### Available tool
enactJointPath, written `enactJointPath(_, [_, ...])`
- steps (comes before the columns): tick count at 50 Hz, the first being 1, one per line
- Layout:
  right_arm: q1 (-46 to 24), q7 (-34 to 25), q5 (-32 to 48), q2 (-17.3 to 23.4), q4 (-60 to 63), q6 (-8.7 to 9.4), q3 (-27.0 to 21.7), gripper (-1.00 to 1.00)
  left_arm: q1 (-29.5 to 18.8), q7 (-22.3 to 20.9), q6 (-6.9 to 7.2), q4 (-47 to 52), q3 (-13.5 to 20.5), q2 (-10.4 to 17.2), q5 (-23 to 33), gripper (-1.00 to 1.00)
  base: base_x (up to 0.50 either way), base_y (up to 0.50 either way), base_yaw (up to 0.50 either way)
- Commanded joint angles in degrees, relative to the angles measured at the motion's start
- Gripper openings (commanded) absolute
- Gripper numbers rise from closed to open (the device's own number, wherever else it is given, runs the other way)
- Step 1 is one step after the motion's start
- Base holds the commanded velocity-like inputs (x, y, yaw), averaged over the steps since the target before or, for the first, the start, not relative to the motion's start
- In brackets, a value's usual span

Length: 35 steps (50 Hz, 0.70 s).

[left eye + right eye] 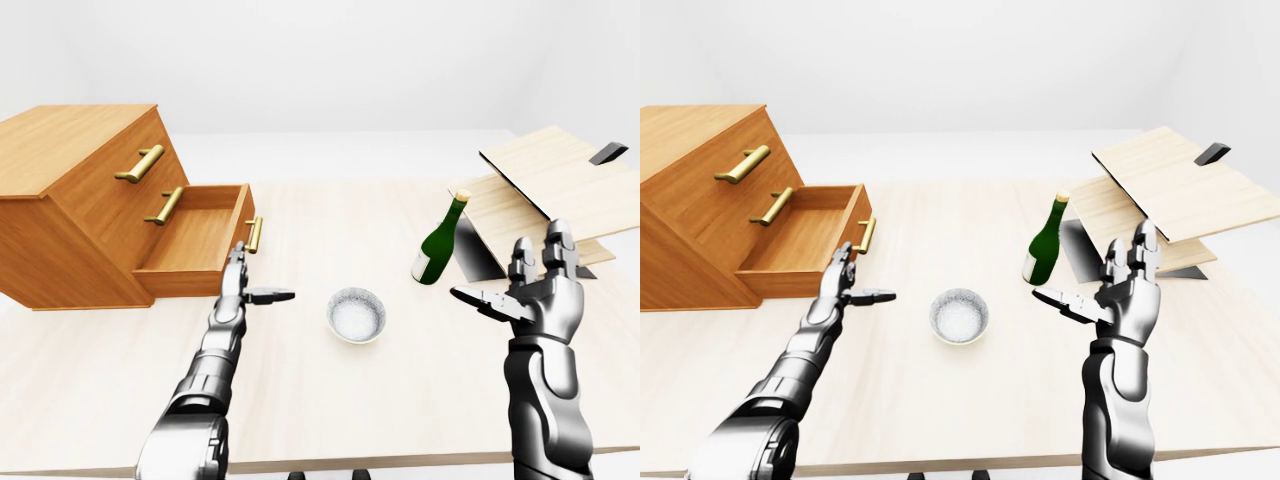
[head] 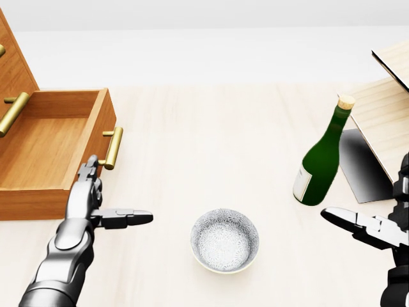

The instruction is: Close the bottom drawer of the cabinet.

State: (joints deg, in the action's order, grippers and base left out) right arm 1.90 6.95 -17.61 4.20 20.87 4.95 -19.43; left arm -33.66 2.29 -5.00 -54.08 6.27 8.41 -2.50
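A wooden cabinet (image 1: 70, 190) stands on the table at the left of the left-eye view. Its bottom drawer (image 1: 195, 240) is pulled out, empty, with a brass handle (image 1: 254, 235) on its face. My left hand (image 1: 243, 285) is open, fingers stretched flat, its top just below that handle at the drawer's face; I cannot tell if it touches. It also shows in the head view (image 2: 96, 198). My right hand (image 1: 530, 285) is open and raised at the right, holding nothing.
A patterned bowl (image 1: 356, 315) sits mid-table. A green bottle (image 1: 440, 243) with a cork stands to its right. Tilted light wooden boards (image 1: 560, 185) lean at the right. The table's near edge (image 1: 400, 462) runs along the bottom.
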Motion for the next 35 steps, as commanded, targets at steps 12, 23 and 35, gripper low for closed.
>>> enactJointPath(12, [0.14,-0.06,0.13,0.0,0.18,0.05,0.12,1.0,-3.09,0.52,0.0,-5.32,1.15,2.09,-1.77,1.0,0.0,0.0,0.0])
enactJointPath(23, [0.15,-0.21,0.18,-0.06,-0.17,0.04,0.12,1.0,-3.85,1.21,0.0,-7.52,1.97,3.6,-2.92,1.0,0.0,0.0,0.0])
enactJointPath(35, [0.04,-0.3,0.25,-0.07,-0.81,-0.41,0.17,1.0,-4.8,2.65,0.0,-11.37,2.28,4.72,-2.24,1.0,0.0,0.0,0.0])
